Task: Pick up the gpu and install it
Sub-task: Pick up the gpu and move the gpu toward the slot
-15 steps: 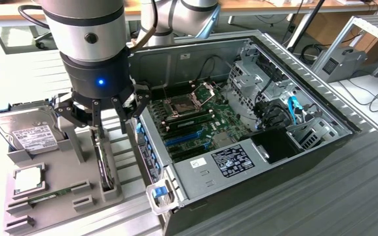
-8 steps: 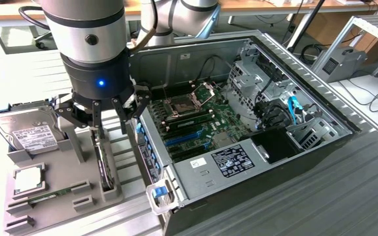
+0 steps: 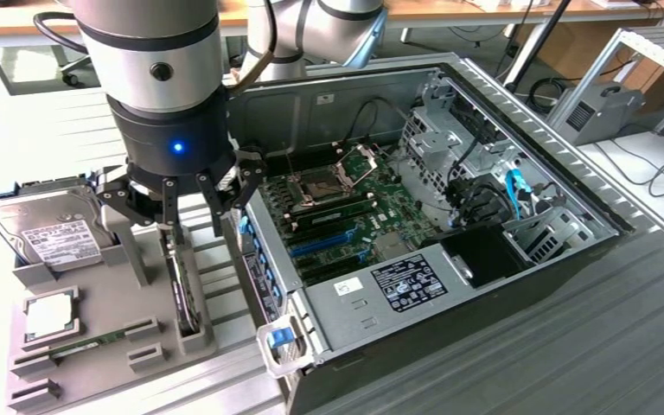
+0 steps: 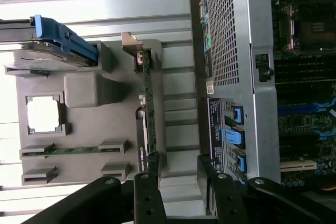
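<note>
— In the exterior view, the gripper [image 3: 191, 226] hangs with its jaws apart, just above the gpu [image 3: 182, 290], which stands on its edge in the grey holder [image 3: 90, 346].

— Yes. In the wrist view, the gpu [image 4: 148, 103] seems in line with one finger [image 4: 146, 198], not midway. I think a good grip needs the card centred between both.

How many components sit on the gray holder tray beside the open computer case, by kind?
Hard drive: 1
Processor chip: 1
Memory strip: 1
gpu: 1
Total: 4
</note>
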`<state>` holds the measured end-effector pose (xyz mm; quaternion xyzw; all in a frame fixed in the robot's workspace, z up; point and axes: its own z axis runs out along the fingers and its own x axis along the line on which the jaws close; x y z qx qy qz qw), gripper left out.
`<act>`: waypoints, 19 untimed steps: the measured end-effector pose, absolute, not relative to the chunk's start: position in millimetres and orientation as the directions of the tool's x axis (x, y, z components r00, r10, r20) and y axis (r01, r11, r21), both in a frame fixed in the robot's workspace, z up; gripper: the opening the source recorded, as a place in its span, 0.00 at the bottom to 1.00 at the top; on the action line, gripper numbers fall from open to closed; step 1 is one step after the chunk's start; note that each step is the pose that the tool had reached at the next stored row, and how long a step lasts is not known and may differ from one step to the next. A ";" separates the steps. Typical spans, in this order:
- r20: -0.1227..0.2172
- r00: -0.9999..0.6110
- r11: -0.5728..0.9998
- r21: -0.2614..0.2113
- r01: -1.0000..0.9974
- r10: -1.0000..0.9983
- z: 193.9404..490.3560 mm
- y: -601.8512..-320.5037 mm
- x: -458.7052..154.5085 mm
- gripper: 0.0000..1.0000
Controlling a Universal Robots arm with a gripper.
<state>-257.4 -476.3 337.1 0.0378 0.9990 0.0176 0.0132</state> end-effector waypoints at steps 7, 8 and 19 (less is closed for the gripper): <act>-0.025 -0.997 0.997 0.036 0.075 0.076 335.4 -476.3 -257.4 0.42; -0.025 -0.997 0.997 0.036 0.075 0.076 335.0 -476.3 -257.4 0.42; -0.025 -0.997 0.997 0.036 0.075 0.076 331.8 -476.3 -257.8 0.42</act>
